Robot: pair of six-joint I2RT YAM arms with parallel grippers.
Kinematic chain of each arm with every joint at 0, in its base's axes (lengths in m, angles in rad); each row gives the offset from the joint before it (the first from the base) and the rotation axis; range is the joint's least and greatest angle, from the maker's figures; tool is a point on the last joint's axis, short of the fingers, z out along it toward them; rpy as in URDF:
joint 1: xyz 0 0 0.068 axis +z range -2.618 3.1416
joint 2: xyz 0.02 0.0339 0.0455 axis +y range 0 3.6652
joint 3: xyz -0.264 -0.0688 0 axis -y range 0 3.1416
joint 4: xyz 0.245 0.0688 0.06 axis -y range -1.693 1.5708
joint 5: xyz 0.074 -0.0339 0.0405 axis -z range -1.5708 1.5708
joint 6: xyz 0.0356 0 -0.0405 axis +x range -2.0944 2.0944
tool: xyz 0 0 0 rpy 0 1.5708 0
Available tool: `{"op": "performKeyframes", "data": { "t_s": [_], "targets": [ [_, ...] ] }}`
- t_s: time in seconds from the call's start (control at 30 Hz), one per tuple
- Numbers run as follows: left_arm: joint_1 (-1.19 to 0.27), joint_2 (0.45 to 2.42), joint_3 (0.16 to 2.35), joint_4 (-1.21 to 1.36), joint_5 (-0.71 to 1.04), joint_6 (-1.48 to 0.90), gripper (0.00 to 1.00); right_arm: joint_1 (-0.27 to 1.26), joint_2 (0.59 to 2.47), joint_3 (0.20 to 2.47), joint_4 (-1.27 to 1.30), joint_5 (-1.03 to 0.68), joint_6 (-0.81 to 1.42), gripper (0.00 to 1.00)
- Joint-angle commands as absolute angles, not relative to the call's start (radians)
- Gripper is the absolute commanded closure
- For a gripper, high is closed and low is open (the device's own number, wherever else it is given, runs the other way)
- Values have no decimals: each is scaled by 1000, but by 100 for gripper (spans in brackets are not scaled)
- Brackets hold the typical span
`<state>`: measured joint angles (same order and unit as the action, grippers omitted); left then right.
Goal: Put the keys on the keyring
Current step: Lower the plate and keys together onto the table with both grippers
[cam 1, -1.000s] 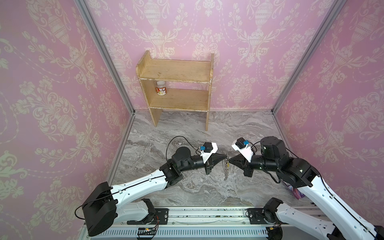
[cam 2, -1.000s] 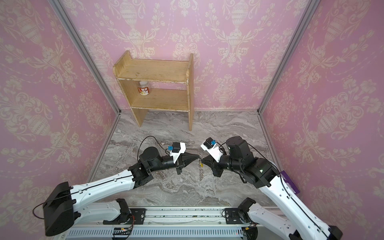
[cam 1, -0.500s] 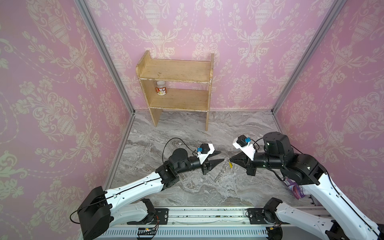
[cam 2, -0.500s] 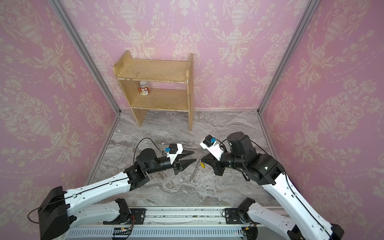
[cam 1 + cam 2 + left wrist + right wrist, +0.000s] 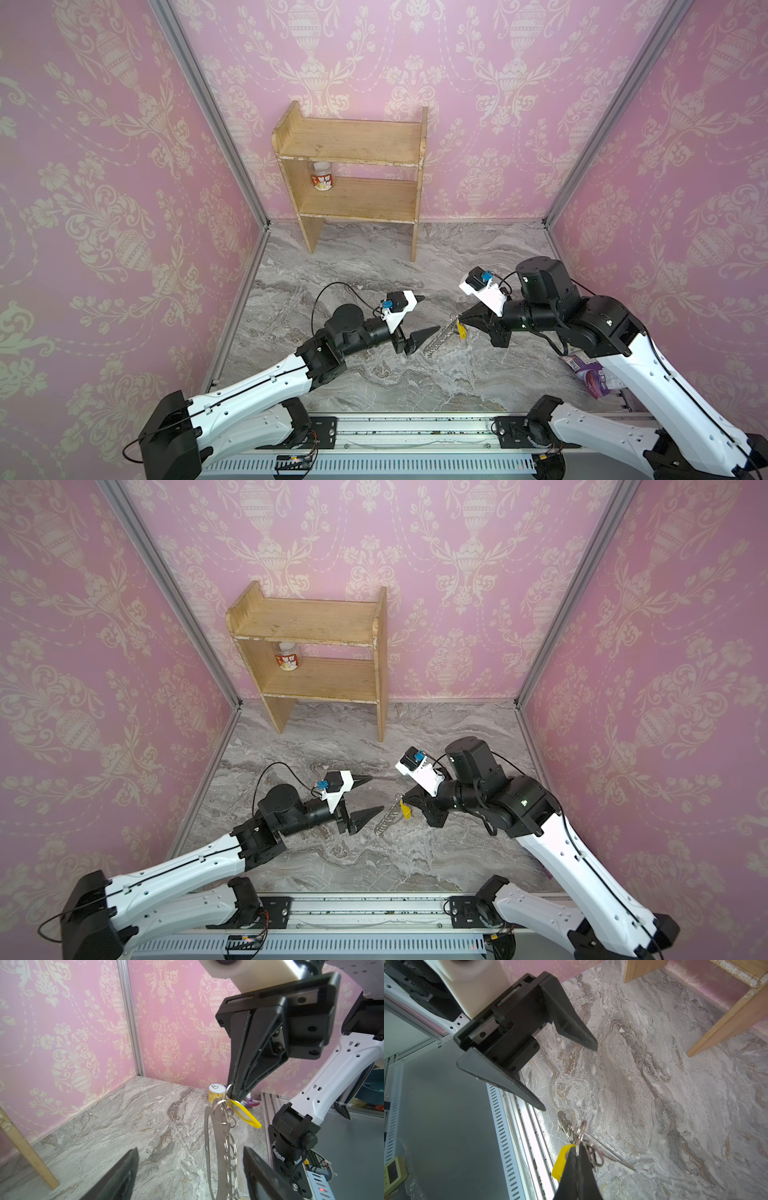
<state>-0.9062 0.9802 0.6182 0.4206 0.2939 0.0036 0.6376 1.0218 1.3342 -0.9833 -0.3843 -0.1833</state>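
Observed: the keyring [image 5: 436,341], a flat grey metal plate with a row of split rings, hangs tilted over the marble tabletop [image 5: 374,266], well in front of the wooden shelf [image 5: 349,137] and clear of it. Whether its lower end touches the tabletop cannot be told. The right gripper [image 5: 457,320] is closed tight, its tips pinching 1 split ring at the upper end of the keyring; the left wrist view shows the same pinch. The yellow key tag [image 5: 460,331] hangs at that upper end, just beside the closed tips and touching the rings. Whether it is threaded on a ring cannot be confirmed. The left gripper [image 5: 428,313] also sits in front of the shelf, jaws spread wide and holding nothing. In both top views its lower fingertip is near the lower end of the keyring but apart from it. In the left wrist view the plate hangs between the 2 fingers [image 5: 124,1172] without touching either. A jar [image 5: 322,179] stands on the lower board of the shelf. A purple packet [image 5: 590,376] lies far from the shelf, beneath the right arm.
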Motion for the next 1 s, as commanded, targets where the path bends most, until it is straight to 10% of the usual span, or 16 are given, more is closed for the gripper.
{"op": "performKeyframes", "data": {
  "t_s": [0.0, 0.97],
  "targets": [
    [-902, 930, 600, 335, 212, 37, 14, 650, 1057, 1358, -1001, -361, -162, 100],
    [-900, 694, 517, 56, -123, 2, 2, 629, 1489, 1031, -587, -450, 76, 100]
  ]
}}
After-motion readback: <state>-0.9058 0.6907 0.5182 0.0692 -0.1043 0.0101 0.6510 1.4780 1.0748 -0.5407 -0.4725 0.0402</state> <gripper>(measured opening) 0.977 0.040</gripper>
